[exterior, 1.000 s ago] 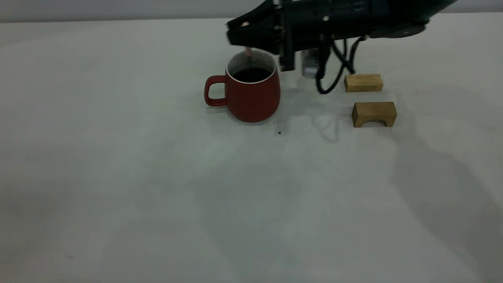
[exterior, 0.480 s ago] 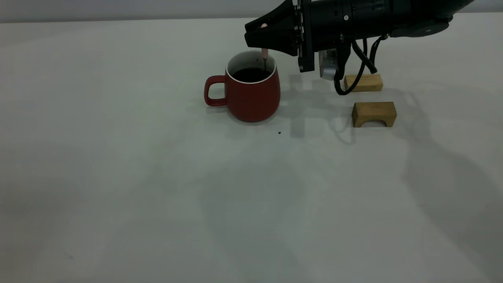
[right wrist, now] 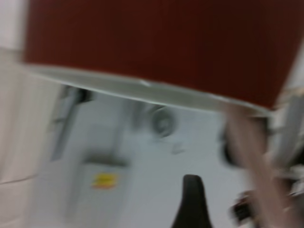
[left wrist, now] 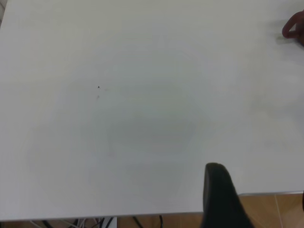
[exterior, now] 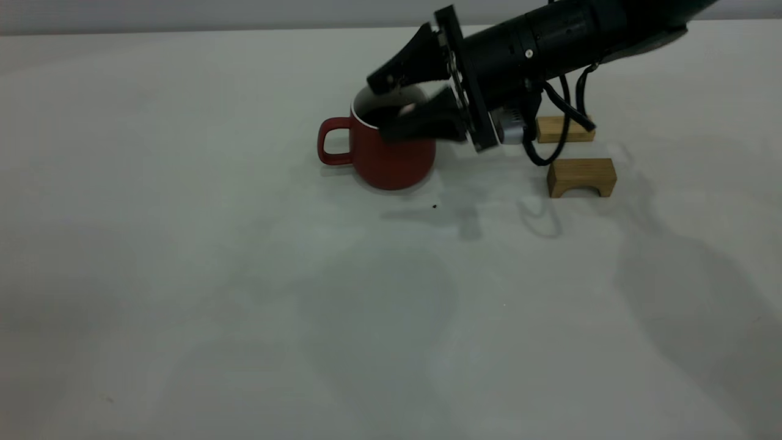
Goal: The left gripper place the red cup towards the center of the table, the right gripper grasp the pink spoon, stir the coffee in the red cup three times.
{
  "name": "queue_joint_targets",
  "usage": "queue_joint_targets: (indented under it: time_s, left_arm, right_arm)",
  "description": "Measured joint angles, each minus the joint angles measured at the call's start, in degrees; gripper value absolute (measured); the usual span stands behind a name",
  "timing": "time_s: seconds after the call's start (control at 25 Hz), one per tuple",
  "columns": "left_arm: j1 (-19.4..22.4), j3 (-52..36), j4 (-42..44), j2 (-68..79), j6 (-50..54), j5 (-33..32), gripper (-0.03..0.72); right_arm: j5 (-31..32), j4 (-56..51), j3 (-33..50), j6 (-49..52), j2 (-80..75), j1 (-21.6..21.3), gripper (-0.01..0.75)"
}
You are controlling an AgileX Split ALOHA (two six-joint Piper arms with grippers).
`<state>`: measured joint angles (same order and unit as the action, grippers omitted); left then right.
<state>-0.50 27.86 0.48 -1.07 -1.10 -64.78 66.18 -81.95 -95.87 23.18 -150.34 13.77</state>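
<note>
The red cup [exterior: 385, 156] stands upright on the table [exterior: 244, 275], its handle pointing left, with dark coffee [exterior: 374, 113] inside. My right gripper [exterior: 377, 107] reaches in from the right over the cup's mouth. Its two fingers stand apart, one above the far rim and one across the near rim, so it is open. A pale bit of the pink spoon [exterior: 405, 110] shows between them, against the lower finger. The right wrist view shows the red cup [right wrist: 156, 42], one finger [right wrist: 191, 202] and the blurred pink spoon [right wrist: 259, 161]. My left gripper [left wrist: 260, 204] is parked open at the table's edge.
Two tan wooden blocks lie right of the cup: a plain block [exterior: 553, 129] partly behind the arm's cable and an arch-shaped block [exterior: 580, 177]. A tiny dark speck [exterior: 434, 206] sits just in front of the cup. The cup's handle [left wrist: 294, 28] shows far off in the left wrist view.
The right gripper has rolled and dipped from above the cup's far rim to its near right side. Its fingers now show apart. The spoon moved round the cup with it.
</note>
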Motion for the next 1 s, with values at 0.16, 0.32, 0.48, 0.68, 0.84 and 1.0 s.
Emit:
queue_joint_targets:
  time_s: [0.16, 0.32, 0.48, 0.68, 0.84, 1.0]
  left_arm:
    - [0.00, 0.00, 0.00, 0.00, 0.00, 0.00, 0.478]
    - [0.00, 0.00, 0.00, 0.00, 0.00, 0.00, 0.478]
    - [0.00, 0.00, 0.00, 0.00, 0.00, 0.00, 0.478]
    - [0.00, 0.00, 0.00, 0.00, 0.00, 0.00, 0.478]
    - [0.00, 0.00, 0.00, 0.00, -0.05, 0.00, 0.478]
    - [0.00, 0.00, 0.00, 0.00, -0.05, 0.00, 0.478]
  right_arm:
    - [0.05, 13.68, 0.00, 0.00, 4.42, 0.30, 0.699]
    - [0.73, 30.93, 0.00, 0.00, 9.63, 0.57, 0.626]
    - [1.17, 46.79, 0.00, 0.00, 14.76, 0.63, 0.500]
    - [1.88, 61.30, 0.24, -0.65, 22.79, 0.77, 0.350]
    - [2.51, 74.49, 0.31, -6.09, 30.86, 1.00, 0.240]
    - [3.05, 85.51, 0.86, -13.50, 39.68, 1.06, 0.176]
